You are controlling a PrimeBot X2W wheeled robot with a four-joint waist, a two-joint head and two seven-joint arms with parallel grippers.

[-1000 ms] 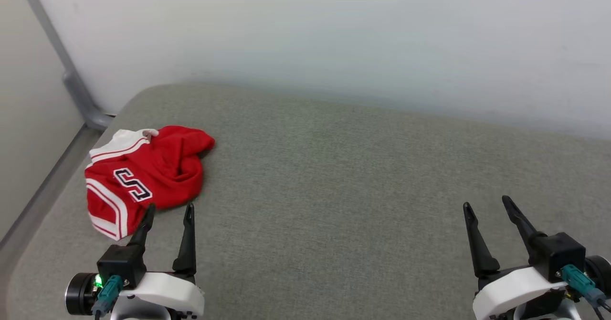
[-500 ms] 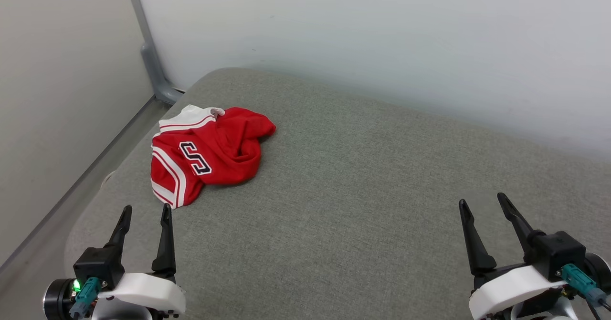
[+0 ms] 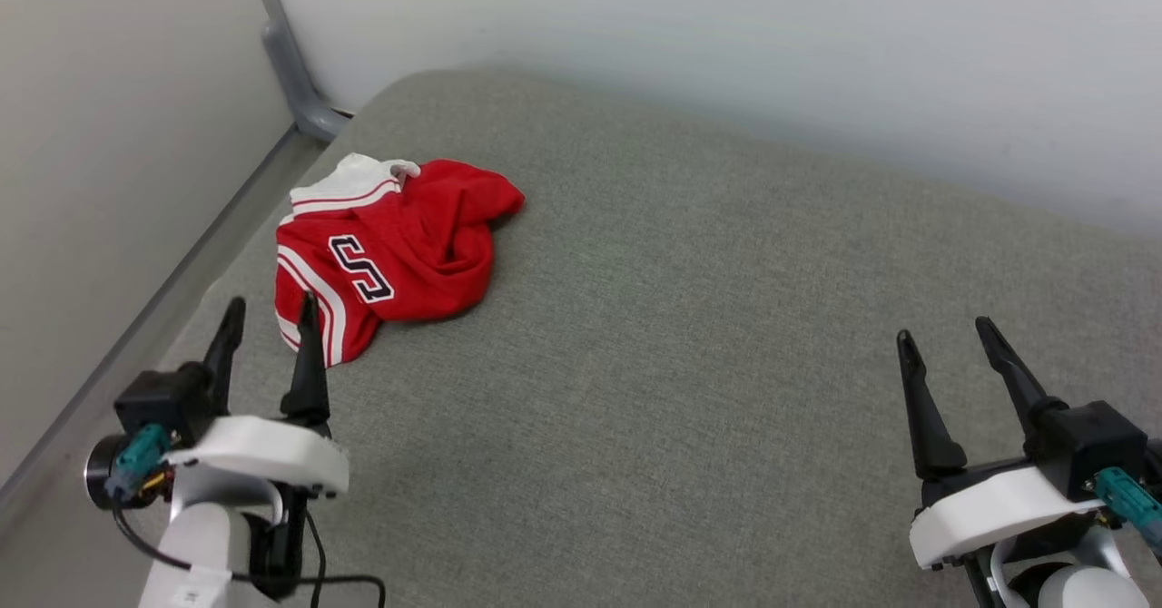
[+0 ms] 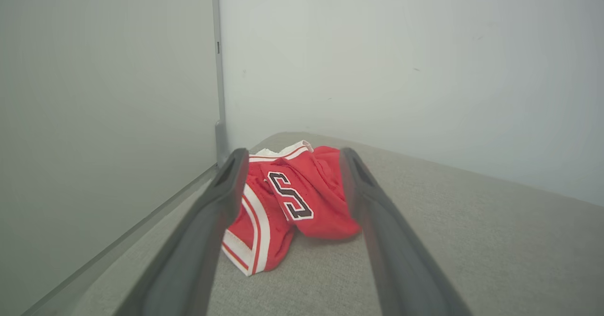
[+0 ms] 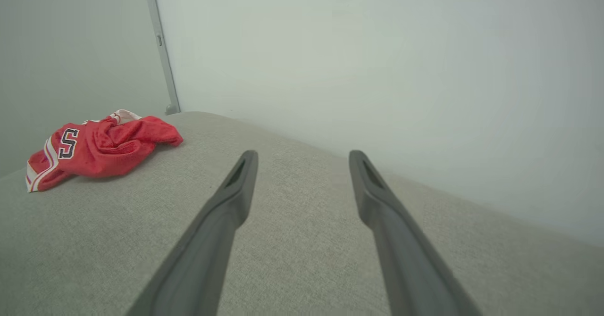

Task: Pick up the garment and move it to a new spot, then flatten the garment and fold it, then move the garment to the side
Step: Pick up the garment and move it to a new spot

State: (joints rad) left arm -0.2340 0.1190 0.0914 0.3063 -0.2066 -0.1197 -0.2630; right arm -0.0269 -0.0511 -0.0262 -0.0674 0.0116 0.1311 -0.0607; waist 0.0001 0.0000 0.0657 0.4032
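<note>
left gripper [image 3: 272,301] nearest, fingers spread wide, nothing held. its tips are still high above the cushion and well short of the garment [image 3: 408,245]. from the head view one finger overlaps the striped trim; not touching. from the left wrist view the garment shows between the two fingers, further on.

right gripper [image 3: 942,328] also near, fingers spread, holding nothing, well to the right of the garment over bare grey cushion [image 3: 681,363].

garment: red, crumpled in a heap, not flat, lying on the cushion. white band with red stripes along its near-left edge, white sleeve bit at its far-left side. writing: one black letter with white outline, reads as "s", facing up on the left half; no other text legible.

room: wide open cushion to the right of the garment and in front of it. left of the garment the cushion edge is close, with a grey rail [image 3: 136,336] and a pale side panel [image 3: 109,136] beside it. behind the garment, the rounded cushion corner, a grey post [image 3: 281,54], then the white wall [image 3: 726,27].
</note>
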